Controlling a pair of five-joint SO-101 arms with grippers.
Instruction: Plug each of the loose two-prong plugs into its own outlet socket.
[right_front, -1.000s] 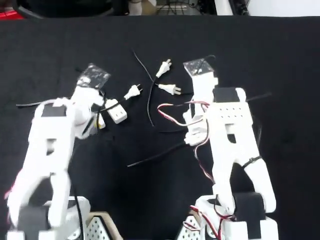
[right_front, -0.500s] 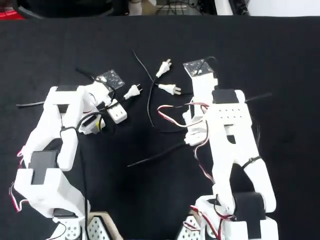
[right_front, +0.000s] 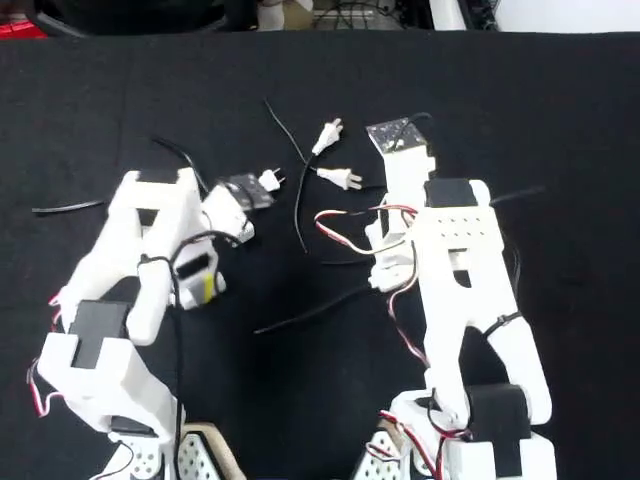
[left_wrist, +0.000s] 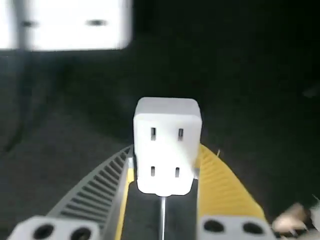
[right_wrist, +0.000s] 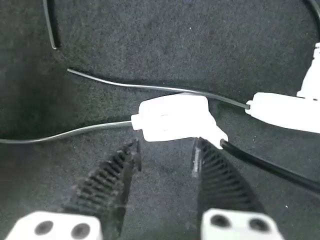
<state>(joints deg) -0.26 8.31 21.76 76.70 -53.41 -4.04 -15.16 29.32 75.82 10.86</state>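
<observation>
- The left gripper (left_wrist: 165, 192) pinched a white outlet block (left_wrist: 167, 135) by its bottom end, above the left middle of the black table (right_front: 560, 120).
- The right gripper (right_wrist: 165, 147) had its jaws partly open. A white plug (right_wrist: 172, 119) lay on the table just past the tips, not gripped.
- A second plug (right_wrist: 285, 111) lay just beside the first one.
- The plug looked small, light and hard, with smooth sides, so it could slip.
- Its thin wire (right_wrist: 150, 89) looked bendy and might tug or turn the plug when it is lifted.
- The best place to hold it is probably across the fat white body, not on the prongs or the wire.
- The block looked light and hard too. Held by its end, its holes stayed free.
- The left wrist view showed the four little slots on the front of the block. The high view did not show those.
- The high view showed a third plug (right_front: 268, 180) just right of the left gripper, and the other two near the far middle of the table.
- The right wrist view showed the little gap between the jaws and the plug.
</observation>
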